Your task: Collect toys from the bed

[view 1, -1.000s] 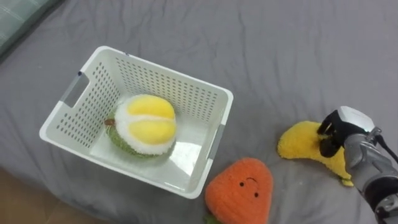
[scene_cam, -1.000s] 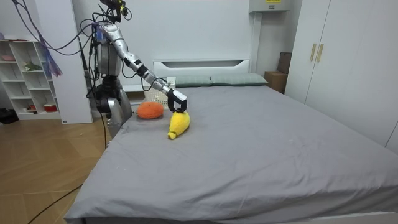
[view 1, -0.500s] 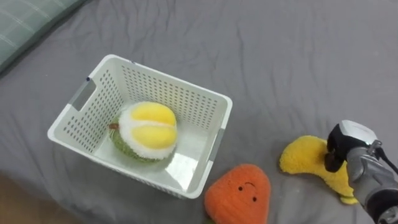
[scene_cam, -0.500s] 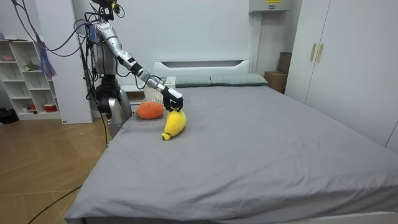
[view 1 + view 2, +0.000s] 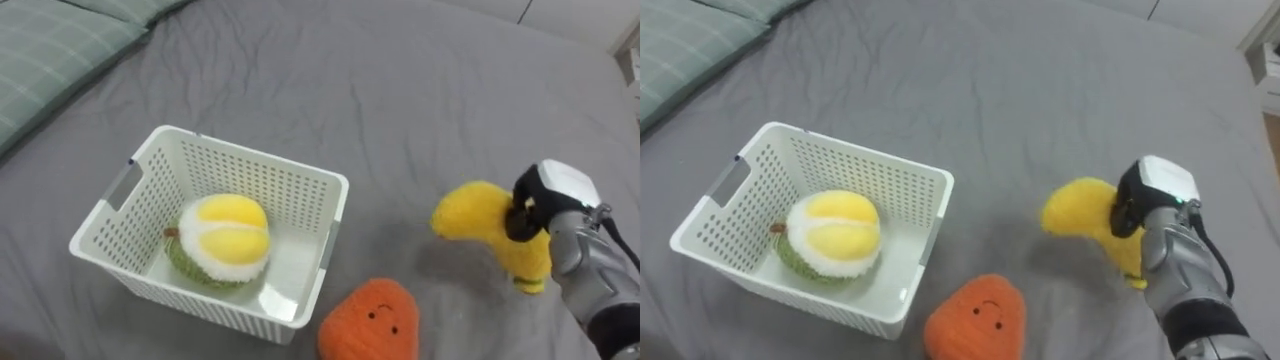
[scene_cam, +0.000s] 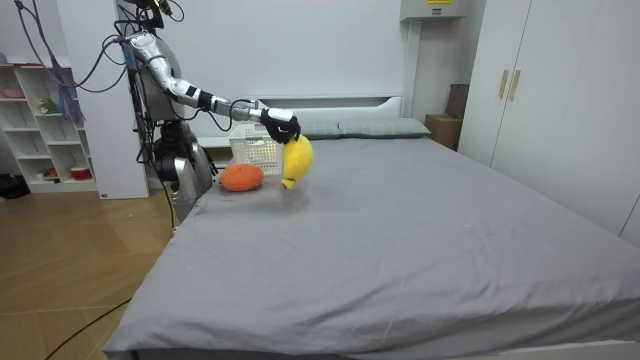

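While clear of bed (image 6: pixel 400 230) in room view, banana (image 6: pixel 297 158) in right hand's (image 5: pixel 548 192) curled fingers (image 5: pixel 520 218)

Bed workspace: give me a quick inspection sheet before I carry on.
Surface: grey bed.
Job's things: durian plush inside the white basket; orange plush on the sheet beside the basket; yellow plush held above the sheet.
Clutter: nothing seen.
Hands: right hand curled round the yellow plush.
Cables: black ones hanging at the robot and across the floor.
Surroundings: green pillow at the bed's head; shelf unit; wardrobe.
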You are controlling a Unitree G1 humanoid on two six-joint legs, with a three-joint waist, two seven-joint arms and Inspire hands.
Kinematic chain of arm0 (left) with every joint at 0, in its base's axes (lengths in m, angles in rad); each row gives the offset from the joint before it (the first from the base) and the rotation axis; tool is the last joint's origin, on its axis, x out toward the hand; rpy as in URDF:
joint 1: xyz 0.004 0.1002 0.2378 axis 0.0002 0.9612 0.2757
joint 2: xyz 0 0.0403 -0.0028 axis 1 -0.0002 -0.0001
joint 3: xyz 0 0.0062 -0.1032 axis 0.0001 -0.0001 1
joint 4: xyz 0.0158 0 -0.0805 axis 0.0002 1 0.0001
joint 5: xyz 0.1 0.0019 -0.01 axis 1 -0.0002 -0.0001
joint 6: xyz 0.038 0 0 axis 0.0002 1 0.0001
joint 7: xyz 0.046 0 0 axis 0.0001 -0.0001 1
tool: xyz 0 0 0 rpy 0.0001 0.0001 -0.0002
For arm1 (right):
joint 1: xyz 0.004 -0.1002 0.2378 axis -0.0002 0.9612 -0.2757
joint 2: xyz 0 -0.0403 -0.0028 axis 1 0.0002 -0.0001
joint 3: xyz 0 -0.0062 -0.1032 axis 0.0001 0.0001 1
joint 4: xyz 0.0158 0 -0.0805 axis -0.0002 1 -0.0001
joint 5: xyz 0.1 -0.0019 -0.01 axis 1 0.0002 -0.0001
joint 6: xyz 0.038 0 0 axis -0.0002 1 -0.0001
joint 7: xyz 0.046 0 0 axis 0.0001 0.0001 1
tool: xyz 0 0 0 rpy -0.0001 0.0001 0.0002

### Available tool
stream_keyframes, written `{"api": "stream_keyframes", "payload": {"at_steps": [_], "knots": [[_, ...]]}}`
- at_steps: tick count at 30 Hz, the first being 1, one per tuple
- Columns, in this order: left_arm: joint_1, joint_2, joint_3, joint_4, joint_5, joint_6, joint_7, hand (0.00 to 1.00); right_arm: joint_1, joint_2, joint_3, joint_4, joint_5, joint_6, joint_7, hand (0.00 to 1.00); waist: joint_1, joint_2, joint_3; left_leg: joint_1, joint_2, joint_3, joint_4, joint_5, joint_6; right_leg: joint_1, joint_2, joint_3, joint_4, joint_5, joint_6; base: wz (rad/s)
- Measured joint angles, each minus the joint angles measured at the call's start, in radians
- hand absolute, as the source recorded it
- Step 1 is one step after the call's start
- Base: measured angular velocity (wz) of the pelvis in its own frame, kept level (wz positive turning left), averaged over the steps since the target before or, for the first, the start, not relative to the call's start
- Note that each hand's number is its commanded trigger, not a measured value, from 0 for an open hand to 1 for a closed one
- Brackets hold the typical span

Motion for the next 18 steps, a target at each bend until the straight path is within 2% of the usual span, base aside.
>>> {"api": "stream_keyframes", "payload": {"at_steps": [9, 12, 18], "knots": [[-0.006, -0.011, 0.024, -0.018, 0.002, 0.000, 0.003, 0.00, 0.033, 0.002, 0.000, -0.399, 0.077, 0.003, 0.048, 1.00, 0.000, -0.008, 0.0049, 0.017, 0.001, 0.015, -0.015, 0.000, 0.000, -0.002, 0.004, 0.032, 0.000, 0.000, 0.000, -0.07], [-0.013, -0.010, 0.024, -0.018, 0.002, -0.001, 0.005, 0.00, 0.036, 0.002, 0.001, -0.510, 0.102, 0.001, 0.059, 1.00, 0.000, -0.010, 0.0173, 0.016, 0.001, 0.011, -0.020, 0.000, 0.000, -0.003, 0.004, 0.027, -0.002, 0.000, 0.000, 0.00], [-0.014, -0.023, 0.025, -0.033, 0.067, -0.001, 0.006, 0.00, 0.037, 0.008, 0.001, -0.672, 0.118, 0.004, 0.117, 1.00, 0.005, -0.013, 0.0181, 0.016, 0.001, 0.012, -0.024, 0.000, 0.000, -0.004, 0.005, 0.031, -0.003, 0.000, 0.000, 0.00]]}}
